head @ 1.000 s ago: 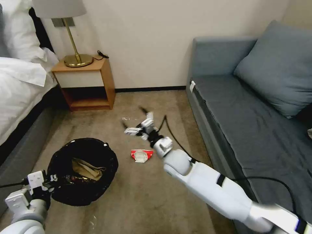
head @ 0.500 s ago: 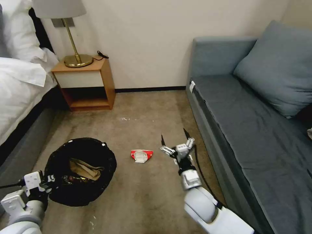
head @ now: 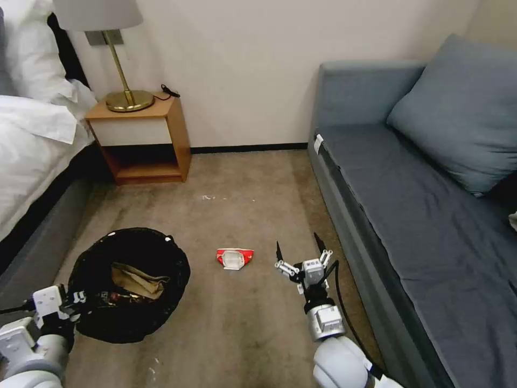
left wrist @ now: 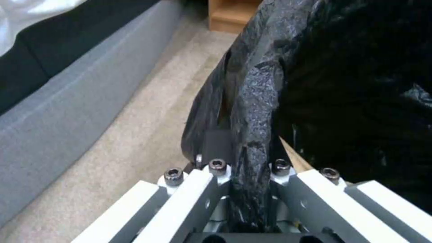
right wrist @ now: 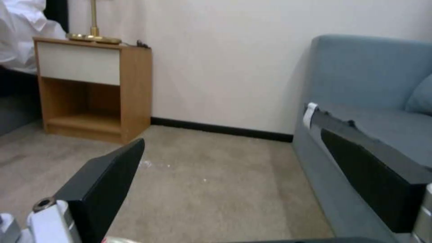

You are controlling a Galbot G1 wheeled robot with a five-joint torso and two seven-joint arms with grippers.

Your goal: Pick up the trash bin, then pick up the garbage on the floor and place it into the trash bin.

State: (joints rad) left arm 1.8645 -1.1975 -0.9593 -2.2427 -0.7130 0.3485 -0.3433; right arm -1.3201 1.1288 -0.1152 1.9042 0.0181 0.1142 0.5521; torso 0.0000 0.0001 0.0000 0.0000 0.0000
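The right gripper [head: 299, 249] hangs low over the tan carpet [head: 242, 334], fingers spread wide and empty, close beside the grey-blue sofa [head: 409, 215]. The crushed red-and-white packet [head: 234, 257] lies just to its left. Further left, the left gripper [head: 81, 298] is clamped on the rim of the round black-bagged trash bin [head: 129, 285], crumpled tan paper [head: 135, 279] inside. A wooden nightstand [head: 142, 141] stands against the far wall.

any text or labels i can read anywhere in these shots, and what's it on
None can be read.
Red-and-white crushed packet on the carpet: print too small and blurred to make out.
White tag on the sofa's front corner: no legible marks.
Trash bin, its rim held by the left gripper: plain black bag, no lettering visible.
Right gripper, open over the carpet beside the packet: no markings visible.
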